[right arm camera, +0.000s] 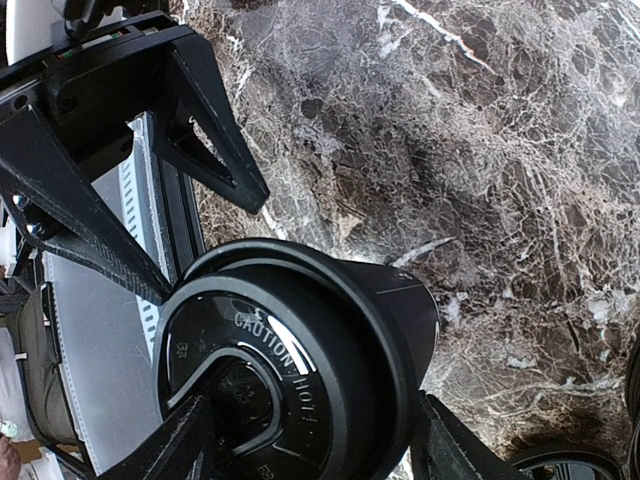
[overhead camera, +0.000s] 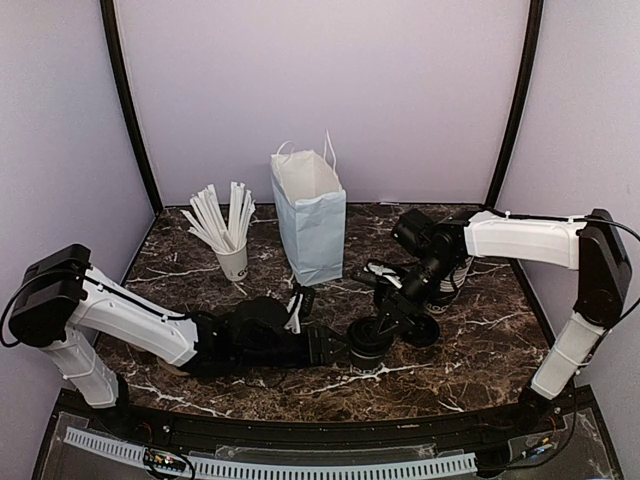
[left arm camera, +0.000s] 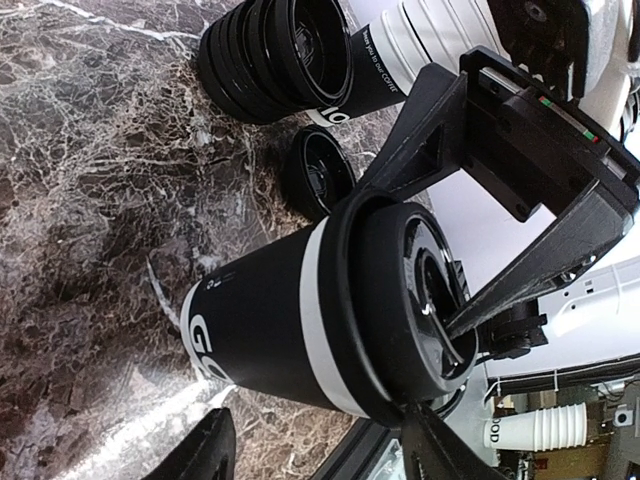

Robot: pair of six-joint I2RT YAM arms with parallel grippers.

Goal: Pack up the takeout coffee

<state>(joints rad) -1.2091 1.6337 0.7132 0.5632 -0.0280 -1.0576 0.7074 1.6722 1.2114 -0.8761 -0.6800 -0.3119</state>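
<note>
The takeout coffee [overhead camera: 368, 340] [left arm camera: 270, 320] [right arm camera: 300, 360] stands on the marble table near its front middle, a dark cup under a black lid. My right gripper [overhead camera: 385, 322] [right arm camera: 312, 408] [left arm camera: 405, 265] comes down on it from the right, open. One of its fingers lies across the lid's top and the other rests against the lid's rim. My left gripper [overhead camera: 335, 347] [left arm camera: 318, 415] [right arm camera: 213, 250] is open just left of the cup. One fingertip [left arm camera: 425, 425] touches the lid's rim, and the other fingertip [left arm camera: 205, 450] stays apart near the cup's base.
A pale blue paper bag [overhead camera: 312, 220] stands open behind the cup. A white cup of stirrers [overhead camera: 228, 235] is left of the bag. A stack of black lids [left arm camera: 270, 55], a loose lid [left arm camera: 318, 170] and lidless cups [overhead camera: 455, 278] lie to the right.
</note>
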